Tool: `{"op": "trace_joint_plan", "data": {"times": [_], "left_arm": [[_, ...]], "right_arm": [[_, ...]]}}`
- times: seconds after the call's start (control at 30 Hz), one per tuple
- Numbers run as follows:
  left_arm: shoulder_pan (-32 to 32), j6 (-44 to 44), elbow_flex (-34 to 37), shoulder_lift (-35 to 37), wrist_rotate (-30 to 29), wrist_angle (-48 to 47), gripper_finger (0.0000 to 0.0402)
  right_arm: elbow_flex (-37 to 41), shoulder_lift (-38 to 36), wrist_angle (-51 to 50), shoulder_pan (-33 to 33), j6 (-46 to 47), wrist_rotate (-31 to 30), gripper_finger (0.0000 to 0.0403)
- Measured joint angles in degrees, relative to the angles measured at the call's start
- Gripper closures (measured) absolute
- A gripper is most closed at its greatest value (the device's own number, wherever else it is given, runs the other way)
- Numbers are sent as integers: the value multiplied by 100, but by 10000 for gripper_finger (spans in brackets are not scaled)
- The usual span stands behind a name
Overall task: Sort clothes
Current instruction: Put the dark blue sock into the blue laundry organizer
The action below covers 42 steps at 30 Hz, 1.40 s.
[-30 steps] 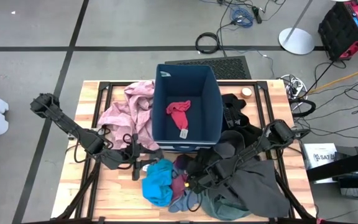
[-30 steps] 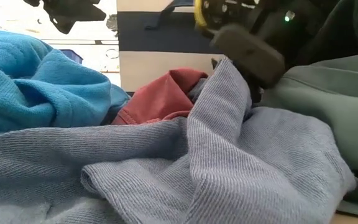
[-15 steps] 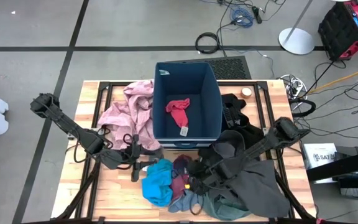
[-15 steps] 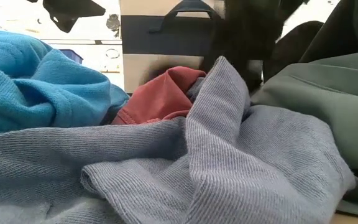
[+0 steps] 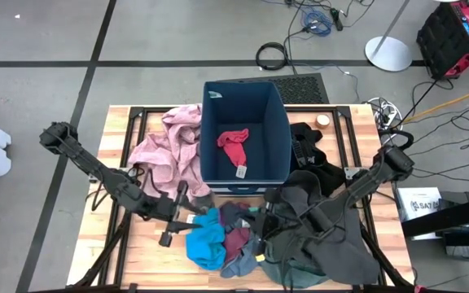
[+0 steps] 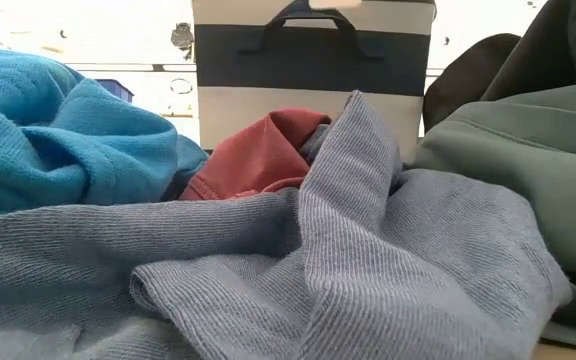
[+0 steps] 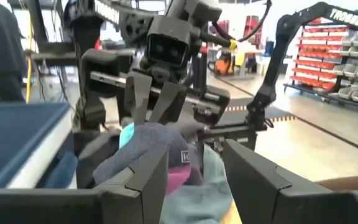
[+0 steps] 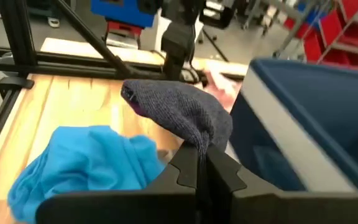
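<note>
Two arms are over the wooden counter point(image 5: 149, 252) from where I sit. My right end effector point(image 8: 201, 163) is near the front edge, well above the clothes pile, its fingers pressed together and pinching a fold of the grey-blue knit garment point(image 8: 182, 112), which hangs draped over the fingertips, lifted above the boards. My left end effector point(image 7: 194, 171) sits high over the counter to the left of the pile, just beside the bright-blue piece point(image 5: 206, 240), and its fingers point(image 7: 253, 180) are spread with nothing between them; through that gap I see the right arm's wrist holding the knit fabric up.

The rest of the clothes lie around the navy-blue bin point(image 5: 212, 155), which stands at the middle of the counter toward the far edge. A red piece point(image 5: 234, 140) with a white tag rests on the bin's floor. The dusty-pink garment point(image 5: 168, 146) is bunched against the bin's left wall. A black garment point(image 5: 308, 142) lies to the bin's right, and a large dark grey one point(image 5: 340, 240) spreads across the front right corner, partly over a grey-green one point(image 6: 518, 150). In the low view a dull red garment point(image 6: 253, 155) is wedged between the bright-blue piece and the grey-blue knit, touching both.
</note>
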<state>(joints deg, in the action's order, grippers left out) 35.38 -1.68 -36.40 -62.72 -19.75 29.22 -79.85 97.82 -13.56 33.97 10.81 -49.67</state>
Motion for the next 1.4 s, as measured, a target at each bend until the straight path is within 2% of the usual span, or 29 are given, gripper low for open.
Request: {"op": "trace_joint_plan", "data": {"times": [0.4, 1.0, 1.3, 1.4], "left_arm": [[-7, -16, 0, 0, 0, 329, 237], [-6, 436, 0, 0, 2, 543, 237], [-11, 261, 0, 0, 20, 396, 237], [-13, 210, 0, 0, 184, 315, 237]], "right_arm": [[0, -3, 151, -207, -624, 4, 403], [2, -3, 212, -211, -750, 57, 403], [7, -3, 1174, -270, -1513, 1070, 403], [7, -3, 1462, -354, -1668, 1223, 403]]}}
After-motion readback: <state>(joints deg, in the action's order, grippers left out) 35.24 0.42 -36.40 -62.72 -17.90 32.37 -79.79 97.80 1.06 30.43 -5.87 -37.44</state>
